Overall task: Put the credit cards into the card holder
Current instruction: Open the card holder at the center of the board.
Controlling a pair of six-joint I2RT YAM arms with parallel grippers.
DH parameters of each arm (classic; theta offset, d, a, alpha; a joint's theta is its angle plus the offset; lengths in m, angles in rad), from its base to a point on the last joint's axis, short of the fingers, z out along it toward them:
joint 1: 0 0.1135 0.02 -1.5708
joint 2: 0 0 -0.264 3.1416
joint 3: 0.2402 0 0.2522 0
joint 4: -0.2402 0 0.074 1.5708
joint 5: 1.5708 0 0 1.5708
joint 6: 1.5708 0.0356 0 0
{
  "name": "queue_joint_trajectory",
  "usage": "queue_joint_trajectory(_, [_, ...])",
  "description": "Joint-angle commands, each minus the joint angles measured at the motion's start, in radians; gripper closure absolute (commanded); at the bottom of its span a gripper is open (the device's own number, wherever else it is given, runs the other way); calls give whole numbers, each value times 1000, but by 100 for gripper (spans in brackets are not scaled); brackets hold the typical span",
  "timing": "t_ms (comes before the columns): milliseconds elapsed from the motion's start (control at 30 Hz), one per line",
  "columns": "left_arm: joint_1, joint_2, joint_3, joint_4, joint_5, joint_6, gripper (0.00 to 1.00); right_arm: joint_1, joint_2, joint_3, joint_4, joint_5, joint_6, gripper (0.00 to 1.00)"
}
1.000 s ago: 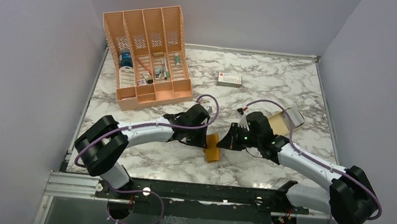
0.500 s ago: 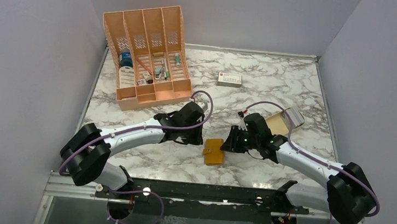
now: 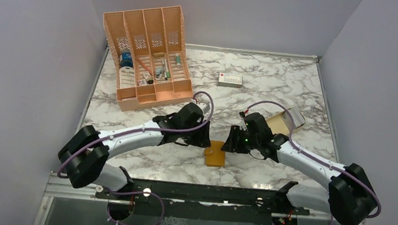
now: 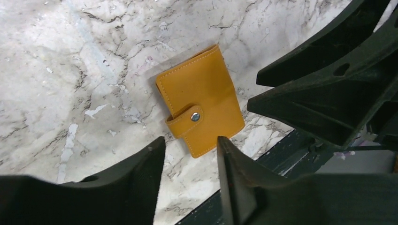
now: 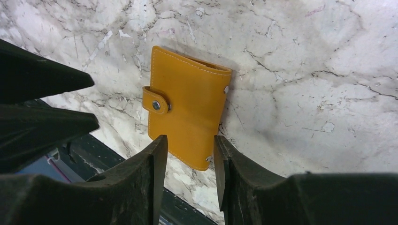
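Just on the near side of the card holder [image 3: 215, 154] runs the black mounting rail [image 3: 200, 192]. The holder itself lies flat on the marble table [image 3: 277, 81], folded shut with its stud [image 4: 195, 116] unsnapped and facing up. Its long axis runs roughly from near to far, slightly tilted, and the strap wraps over the long edge facing the left arm.

The left gripper [image 4: 190, 143] hangs just to the left of the holder and the right gripper [image 5: 189, 140] just to the right. On each, the jaws stand parted and grip nothing.

Farther back and to the right of the holder, grey credit cards [image 3: 296, 116] show at the far end of a tan dish [image 3: 278, 122]. The loading step therefore looks unfinished, though I cannot tell whether any card is already inside.

The next move probably calls for pinning the holder's body with one gripper. The other would then lift the strap aside and open the flap.

Well beyond the holder sit a white box [image 3: 230, 79] and, to its far left, an orange organiser [image 3: 147, 58].
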Motion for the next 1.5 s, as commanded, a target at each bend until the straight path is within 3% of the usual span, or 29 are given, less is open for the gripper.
queue_joint_trajectory(0, [-10,80,28,35,55,46,49,5,31,-9,12,35,44,60])
queue_joint_trajectory(433, [-89,242,116,-45,-56,94,33,5,170,-81,193,-43,97,65])
queue_joint_trajectory(600, [-106,296,164,-136,-167,115,33,5,185,-86,197,-28,94,74])
queue_joint_trajectory(833, [-107,296,194,-225,-290,141,44,5,183,-87,172,8,75,85])
queue_joint_trajectory(967, [-107,277,188,-240,-313,139,59,5,187,-89,156,29,63,87])
queue_joint_trajectory(1067, [-106,271,181,-240,-307,135,75,5,185,-89,152,28,54,87])
queue_joint_trajectory(1167, [-105,276,180,-237,-274,137,100,5,175,-84,141,28,44,86])
queue_joint_trajectory(1267, [-101,258,176,-236,-224,125,100,5,150,-63,106,34,31,83])
queue_joint_trajectory(1467, [-50,109,122,-143,-71,43,100,5,50,-17,6,31,20,64])
